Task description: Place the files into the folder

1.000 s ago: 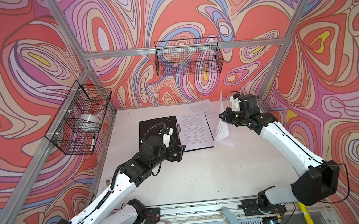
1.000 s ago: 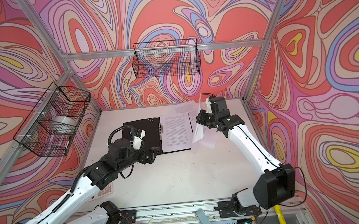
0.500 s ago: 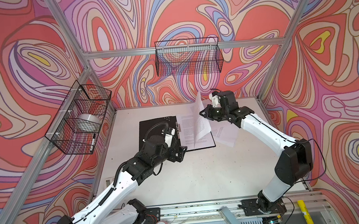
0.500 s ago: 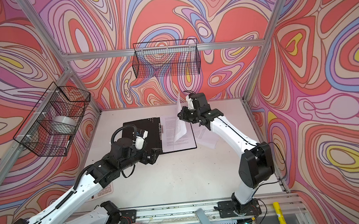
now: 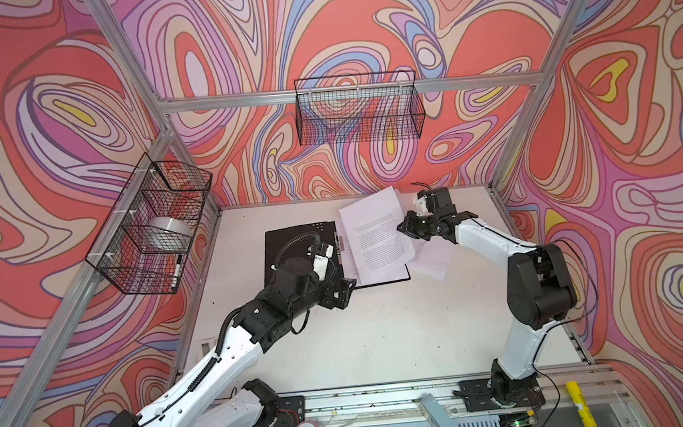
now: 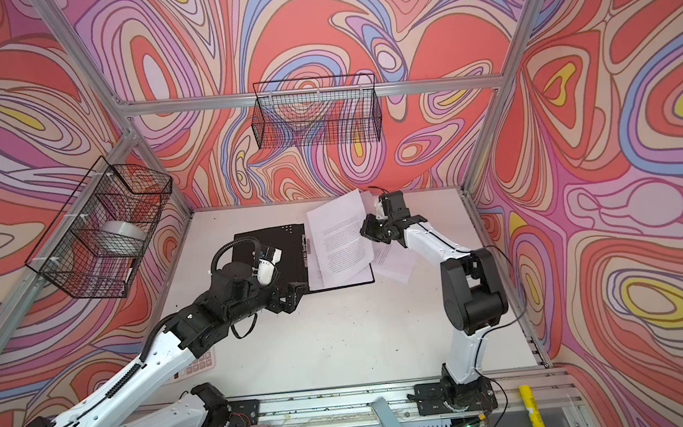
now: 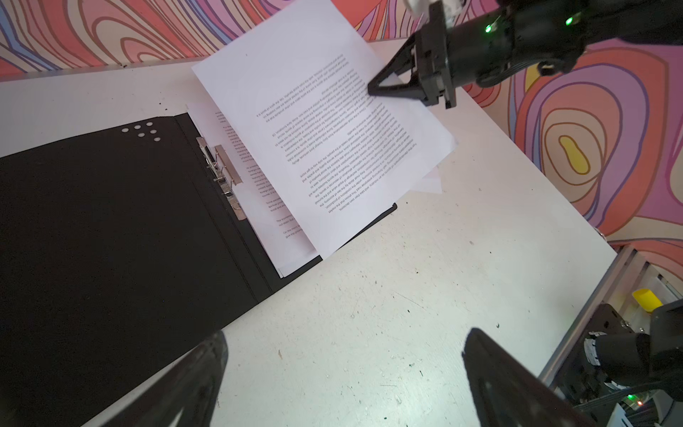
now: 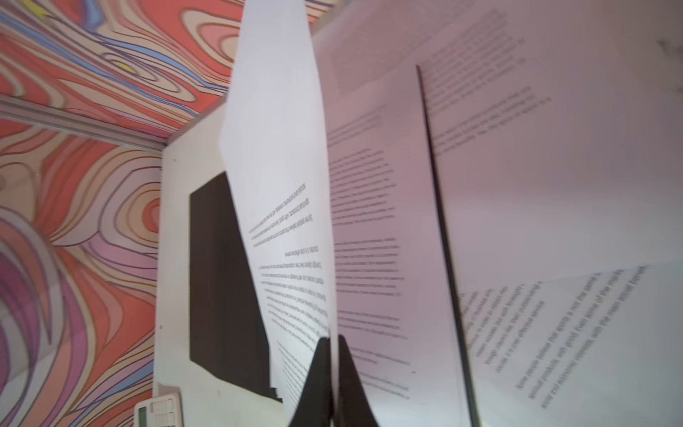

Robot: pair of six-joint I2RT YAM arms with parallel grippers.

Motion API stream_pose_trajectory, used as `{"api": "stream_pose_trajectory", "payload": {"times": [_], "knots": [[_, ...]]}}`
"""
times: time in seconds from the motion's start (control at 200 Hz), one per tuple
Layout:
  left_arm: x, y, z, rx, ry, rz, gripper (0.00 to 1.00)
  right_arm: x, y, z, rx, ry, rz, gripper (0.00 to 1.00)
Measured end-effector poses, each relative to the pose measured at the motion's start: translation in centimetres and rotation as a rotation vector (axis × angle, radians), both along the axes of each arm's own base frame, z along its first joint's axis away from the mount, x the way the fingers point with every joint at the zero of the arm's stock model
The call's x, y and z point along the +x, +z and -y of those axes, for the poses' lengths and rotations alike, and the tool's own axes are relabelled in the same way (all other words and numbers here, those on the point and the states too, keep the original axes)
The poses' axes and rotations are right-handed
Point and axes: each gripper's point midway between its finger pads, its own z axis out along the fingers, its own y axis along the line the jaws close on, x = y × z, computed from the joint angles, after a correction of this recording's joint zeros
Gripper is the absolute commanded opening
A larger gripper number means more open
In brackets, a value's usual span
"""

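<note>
Pinching one printed sheet (image 5: 374,230) by its right edge, my right gripper (image 5: 407,228) was clamped shut on it. The paper was tilted over the open folder (image 5: 273,245) at centre frame, black inside up. More files (image 7: 266,207) lay on its right half by the metal clip (image 7: 221,170); a loose sheet (image 5: 431,257) sat on the table (image 5: 383,336) just right. My left gripper (image 7: 343,336) was wide open and empty, at the folder's lower edge.

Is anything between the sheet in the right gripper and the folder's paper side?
Nothing visible. The sheet in the right gripper hangs tilted over the pages lying in the open folder; the open left gripper sits at its near edge, aside.
</note>
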Motion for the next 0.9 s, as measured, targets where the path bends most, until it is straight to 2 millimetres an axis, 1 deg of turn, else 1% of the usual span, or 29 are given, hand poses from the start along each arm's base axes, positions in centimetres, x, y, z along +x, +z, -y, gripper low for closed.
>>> {"api": "stream_pose_trajectory", "payload": {"times": [0.045, 0.12, 0.18, 0.225, 0.501, 0.746, 0.901], "knots": [[0.0, 0.0, 0.0, 0.000, 0.000, 0.000, 0.99, 0.1, -2.6, 0.4, -0.016, -0.007, -0.045, 0.00], [0.0, 0.0, 0.0, -0.001, -0.001, 0.000, 0.99, -0.1, -5.7, 0.6, -0.033, -0.010, -0.102, 0.00], [0.0, 0.0, 0.0, -0.001, -0.002, -0.001, 0.99, -0.6, -7.2, 0.6, -0.040, -0.008, -0.133, 0.00], [0.0, 0.0, 0.0, -0.001, -0.002, -0.001, 0.99, -0.9, -7.6, 0.6, -0.044, -0.010, -0.145, 0.00], [0.0, -0.1, 0.1, -0.006, -0.009, -0.009, 0.99, -0.3, -7.0, -0.1, -0.031, -0.021, -0.115, 0.00], [0.0, -0.1, 0.1, -0.011, -0.012, -0.013, 0.99, 1.1, -5.1, -1.4, -0.003, -0.023, -0.074, 0.00], [0.0, -0.1, 0.2, -0.016, -0.014, -0.015, 0.99, 1.6, -4.8, -1.9, 0.007, -0.022, -0.064, 0.00]]}}
